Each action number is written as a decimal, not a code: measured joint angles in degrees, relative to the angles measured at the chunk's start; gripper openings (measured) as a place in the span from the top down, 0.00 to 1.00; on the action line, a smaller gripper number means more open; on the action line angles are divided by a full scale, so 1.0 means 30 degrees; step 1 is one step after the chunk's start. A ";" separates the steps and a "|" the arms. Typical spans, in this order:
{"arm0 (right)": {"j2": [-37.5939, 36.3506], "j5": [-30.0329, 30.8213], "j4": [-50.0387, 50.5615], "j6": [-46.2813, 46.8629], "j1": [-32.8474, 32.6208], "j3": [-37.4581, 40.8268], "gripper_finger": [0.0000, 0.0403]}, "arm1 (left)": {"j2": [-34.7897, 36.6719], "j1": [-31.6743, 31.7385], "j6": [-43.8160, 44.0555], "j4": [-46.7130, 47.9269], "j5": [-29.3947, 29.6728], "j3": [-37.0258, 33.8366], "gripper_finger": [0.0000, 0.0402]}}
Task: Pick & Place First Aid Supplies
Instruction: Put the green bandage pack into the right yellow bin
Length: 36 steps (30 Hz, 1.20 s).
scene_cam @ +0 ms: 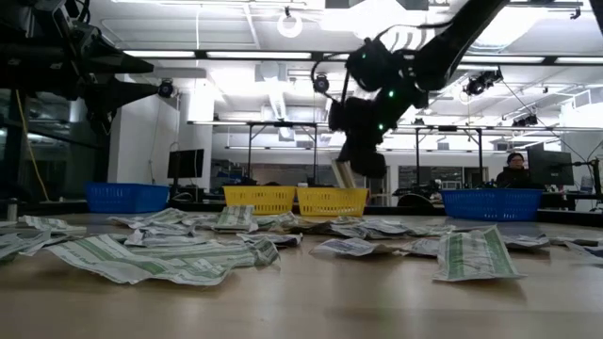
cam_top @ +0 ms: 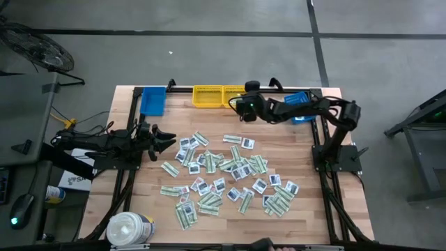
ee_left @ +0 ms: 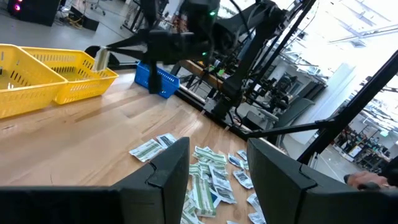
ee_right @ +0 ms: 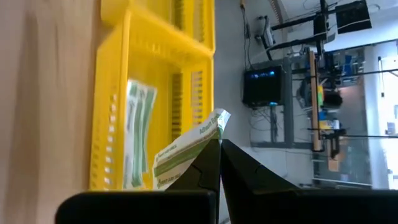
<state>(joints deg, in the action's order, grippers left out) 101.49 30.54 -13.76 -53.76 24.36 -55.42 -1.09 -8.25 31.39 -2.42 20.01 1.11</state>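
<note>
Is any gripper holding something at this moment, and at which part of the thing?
The right gripper pinches a green-white strip packet by one end, over the yellow bin. The left gripper is open and holds nothing.

Right hand (ee_right: 219,144) pinched closed, arm outstretched; left hand (ee_left: 214,171) agape, raised.

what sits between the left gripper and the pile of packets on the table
Only bare wood, as the high view shows: the left gripper, fingers open, hovers just left of the nearest packets, with nothing in between.
</note>
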 joint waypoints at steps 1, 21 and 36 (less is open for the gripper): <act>0.0141 0.0068 -0.0044 -0.0116 0.0023 -0.0020 1.00 | -0.0004 0.0000 0.0004 0.0000 0.0000 0.0004 0.60; 0.2470 0.2094 0.7952 0.6628 -0.0738 -0.5546 0.57 | 0.0003 -0.0007 -0.0004 0.0000 -0.0007 0.0004 0.60; 0.2361 -0.2326 1.4923 1.8413 -0.5687 -0.6790 0.54 | -0.0001 -0.0004 0.0000 0.0000 0.0000 0.0001 0.60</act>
<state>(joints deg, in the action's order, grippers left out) 108.57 23.56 31.00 1.48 7.29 -75.79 -1.10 -8.26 31.39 -2.42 20.01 1.12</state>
